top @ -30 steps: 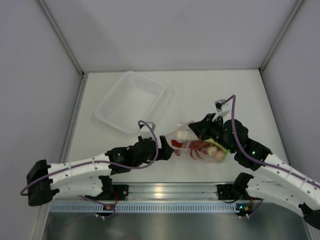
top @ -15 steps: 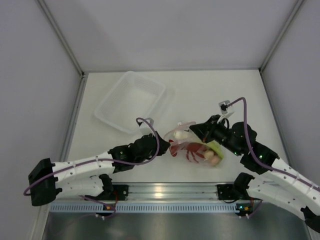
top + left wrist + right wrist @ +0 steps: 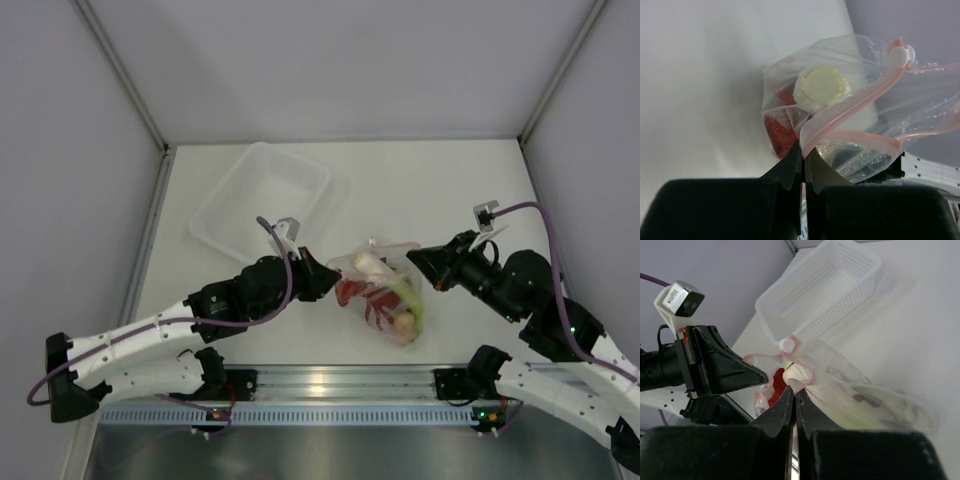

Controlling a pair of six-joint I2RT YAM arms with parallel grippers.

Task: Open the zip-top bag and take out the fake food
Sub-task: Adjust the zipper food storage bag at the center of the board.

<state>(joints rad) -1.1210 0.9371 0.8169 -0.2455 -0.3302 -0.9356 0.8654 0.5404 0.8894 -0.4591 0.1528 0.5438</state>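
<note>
The zip-top bag hangs between both grippers, its pink zip strip parted into a loop. My left gripper is shut on the strip's left lip. From the right, my right gripper is shut on the opposite lip. The fake food is inside the bag: a red lobster, a green-and-white leek with its pale end at the mouth, and a pinkish-beige piece. The white slider sits at the strip's end.
A rigid clear perforated tray stands at the back left of the white table, close behind the left gripper. Grey walls enclose the table on three sides. A metal rail with the arm bases runs along the near edge.
The left gripper has shut on the bag's zip lip. The right arm has drawn back to the right, so the mouth is stretched between the grippers and the bag's body has swung down.
</note>
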